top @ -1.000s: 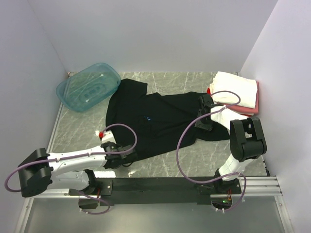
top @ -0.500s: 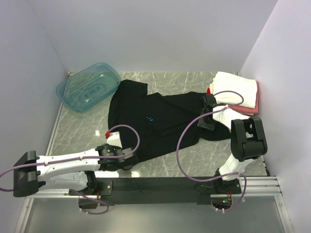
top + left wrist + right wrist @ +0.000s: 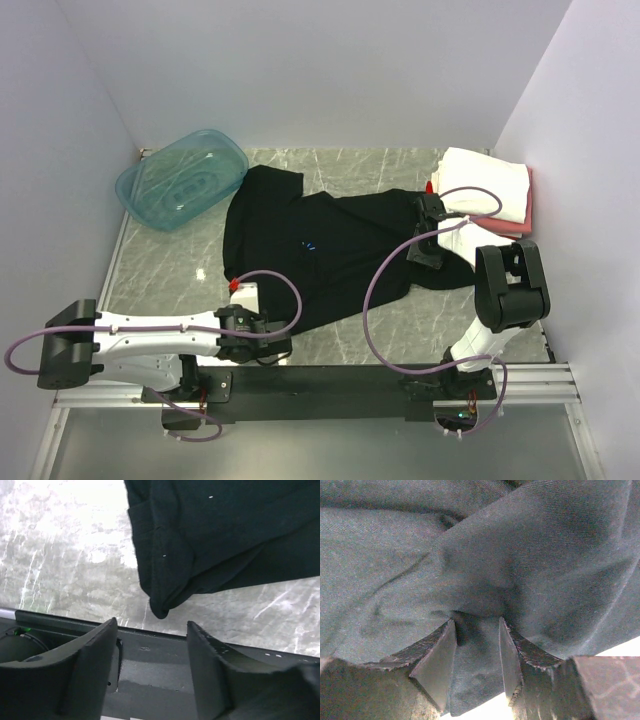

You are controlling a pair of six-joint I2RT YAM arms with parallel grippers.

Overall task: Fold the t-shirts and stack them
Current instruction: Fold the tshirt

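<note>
On my right wrist feed the right gripper (image 3: 476,645) has its two fingers (image 3: 437,665) part open over the black t-shirt (image 3: 530,555), and dark cloth fills the narrow gap between them. From above, that gripper (image 3: 427,212) sits on the shirt's right end, just beside the folded stack.

On the left wrist feed the left gripper (image 3: 152,645) has its fingers (image 3: 95,665) spread wide with nothing between them. A rounded corner of the shirt's hem (image 3: 160,611) hangs just beyond the tips without touching them. Under the fingers I see the black base rail (image 3: 150,665), and past it the marble table (image 3: 65,560). From above, this gripper (image 3: 272,345) is at the table's near edge, at the shirt's near-left corner.

The black t-shirt (image 3: 340,260) lies opened out and rumpled in the middle of the table. Its long axis runs left to right, with one lobe reaching toward the far left. The blue chest mark (image 3: 310,243) faces up, left of centre. I cannot tell which end is the collar.

At the far right a white t-shirt (image 3: 485,178) lies folded on a pink t-shirt (image 3: 523,208), and a sliver of a red t-shirt (image 3: 430,186) shows at their left edge. The teal plastic tub (image 3: 180,180) sits at the far left, close to the shirt's far lobe.
</note>
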